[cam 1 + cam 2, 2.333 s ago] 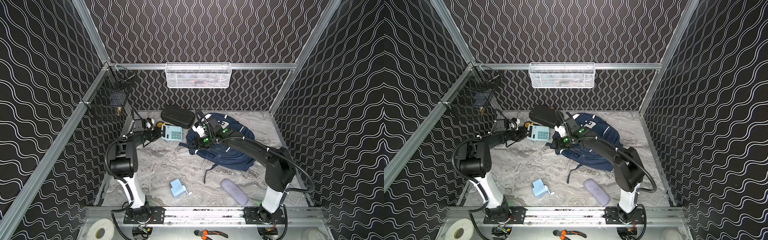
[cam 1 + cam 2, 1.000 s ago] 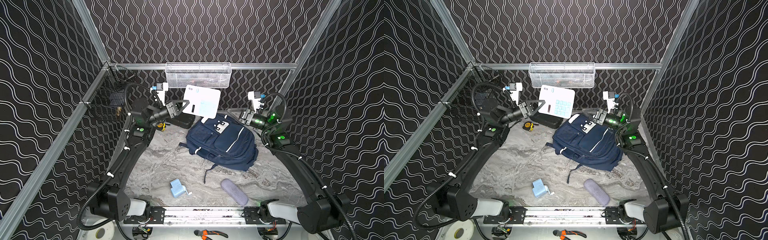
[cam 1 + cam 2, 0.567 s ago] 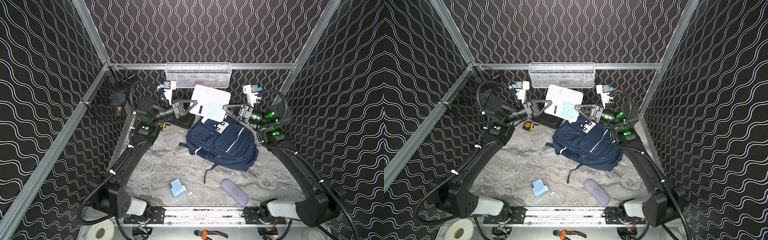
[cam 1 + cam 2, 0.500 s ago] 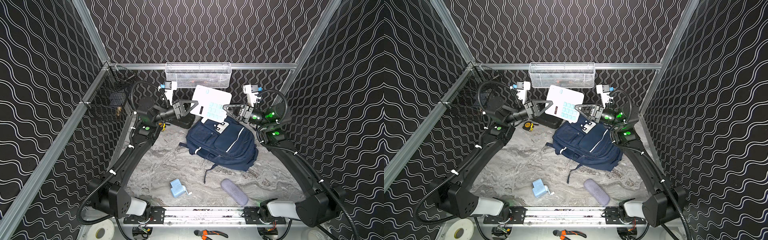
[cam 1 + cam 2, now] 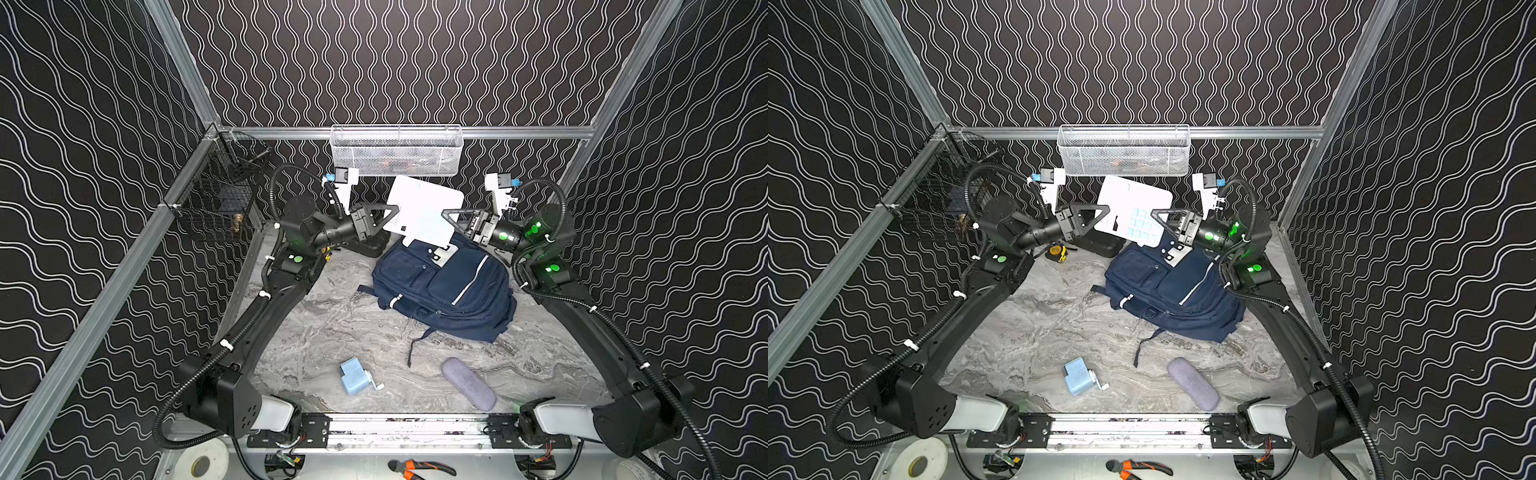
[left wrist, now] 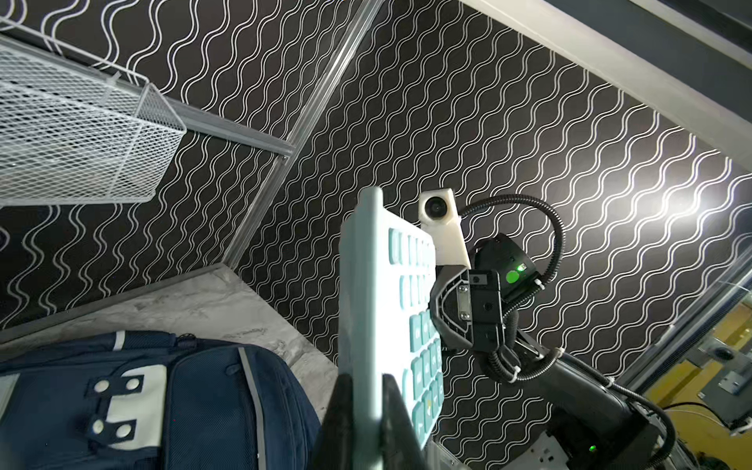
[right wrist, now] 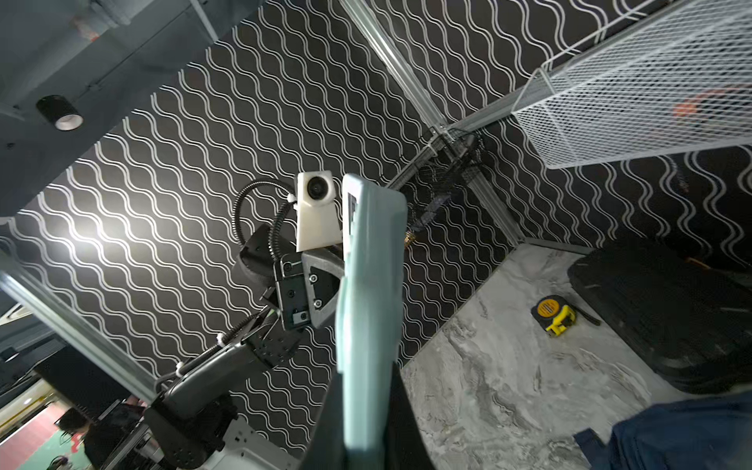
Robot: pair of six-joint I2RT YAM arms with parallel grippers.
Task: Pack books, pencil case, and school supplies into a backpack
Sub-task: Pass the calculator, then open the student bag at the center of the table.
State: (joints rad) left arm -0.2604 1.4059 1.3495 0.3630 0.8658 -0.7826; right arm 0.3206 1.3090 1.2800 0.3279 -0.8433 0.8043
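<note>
Left hand [image 5: 390, 212] and right hand [image 5: 449, 216] each pinch an opposite edge of the pale calculator [image 5: 424, 210], holding it aloft and tilted over the top end of the navy backpack [image 5: 453, 286], which lies flat on the counter [image 5: 316, 328]. Nearer the arms' bases, the pencil sharpener [image 5: 354, 377] and pencil case [image 5: 468, 384] lie apart on the counter.

A robot lab cell: black wave-patterned walls [image 5: 374, 62] on aluminium framing [image 5: 519, 132], marble-look worktop [image 5: 332, 324], two arms [image 5: 266, 316] mounted on a rail [image 5: 407, 428].
</note>
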